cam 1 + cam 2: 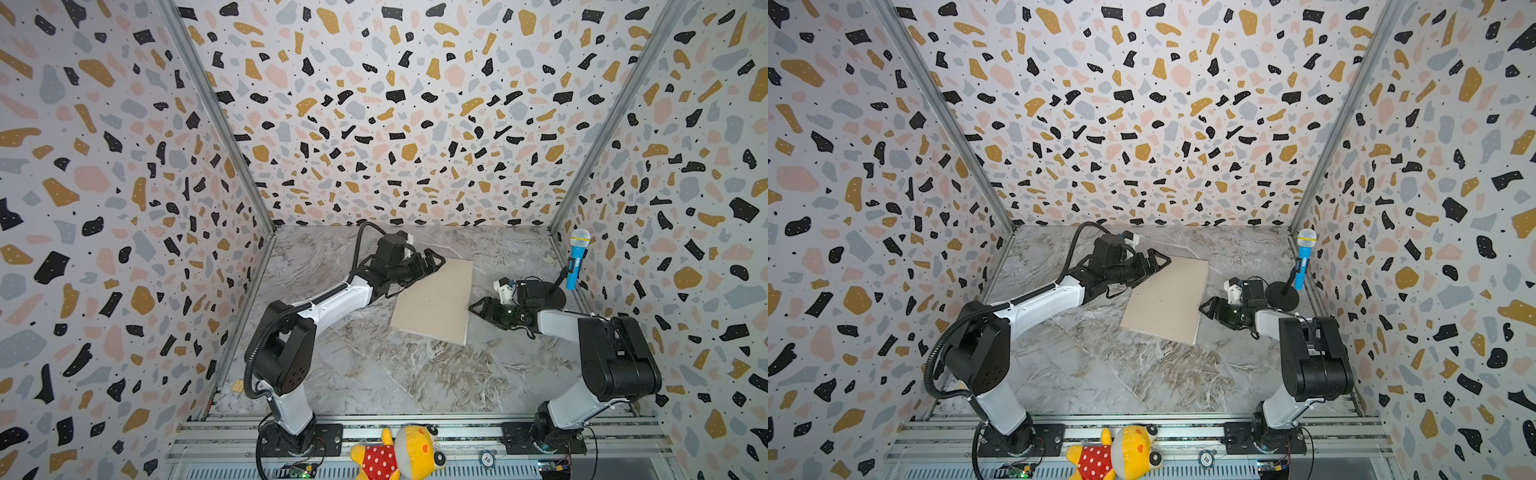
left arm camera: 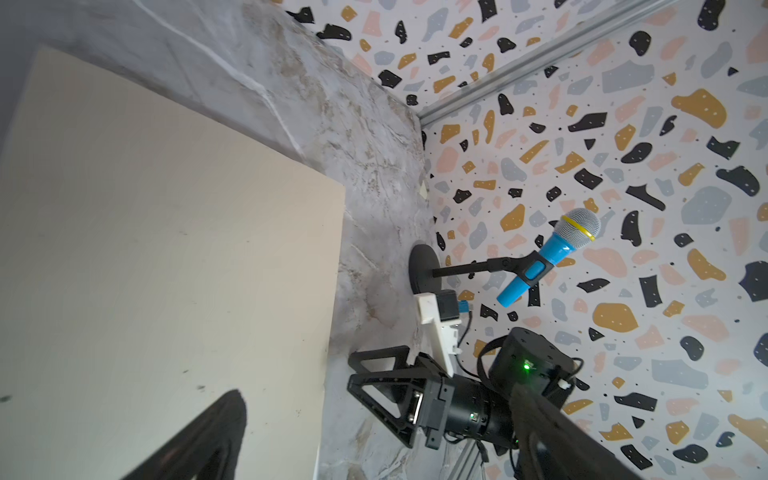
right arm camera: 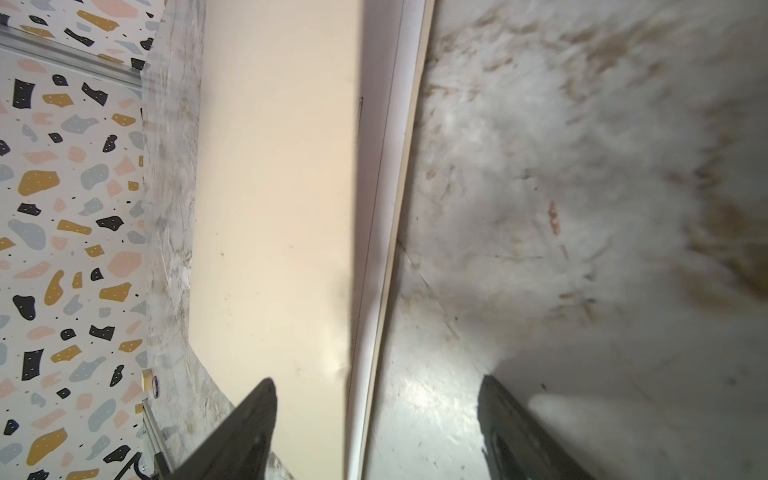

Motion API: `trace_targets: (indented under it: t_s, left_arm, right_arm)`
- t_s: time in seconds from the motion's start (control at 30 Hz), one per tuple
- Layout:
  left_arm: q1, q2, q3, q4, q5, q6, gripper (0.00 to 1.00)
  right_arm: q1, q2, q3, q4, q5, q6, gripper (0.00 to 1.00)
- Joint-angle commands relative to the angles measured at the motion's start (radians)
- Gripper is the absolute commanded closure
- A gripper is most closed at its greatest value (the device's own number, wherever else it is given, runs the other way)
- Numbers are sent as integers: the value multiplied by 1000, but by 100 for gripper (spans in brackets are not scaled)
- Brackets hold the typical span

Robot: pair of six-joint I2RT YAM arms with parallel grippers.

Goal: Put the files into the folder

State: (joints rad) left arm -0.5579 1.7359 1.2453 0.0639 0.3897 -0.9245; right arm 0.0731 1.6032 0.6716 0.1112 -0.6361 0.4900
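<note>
Both top views — folder (image 1: 434, 301) flat, long axis near-to-far, leaning right; left gripper (image 1: 438, 262), right gripper (image 1: 474, 309) — both released.

1. You can read one number: "10", in dark digits on a small round white disc (image 1: 487, 458). It lies on the metal front rail (image 1: 457, 432) at the near edge of the worktop, between the yellow plush toy (image 1: 399, 451) and the right arm's base plate (image 1: 515, 436).
2. The same disc (image 1: 1206, 458) and its "10" show in both top views.
3. The blue microphone (image 1: 575, 266) has a dark patch on its handle; its marks are too small for you to read.
4. The circuit boards (image 1: 300, 471) on that rail carry print too fine to make out.
</note>
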Motion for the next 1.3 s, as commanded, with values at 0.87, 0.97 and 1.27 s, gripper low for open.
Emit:
trace_targets:
  t_s: [0.87,0.97,1.27]
  left_arm:
    - [256,-172,-339,-171,-95,259,0]
    - [291,-196,-364,-191,-125,278,0]
    - [422,-311,-398,-272,-340,392,0]
  right_arm:
    - [93,307,336,5,-99,120,23]
    - [90,311,363,-11,-91,110,23]
    - [49,60,337,-57,158,-130,15]
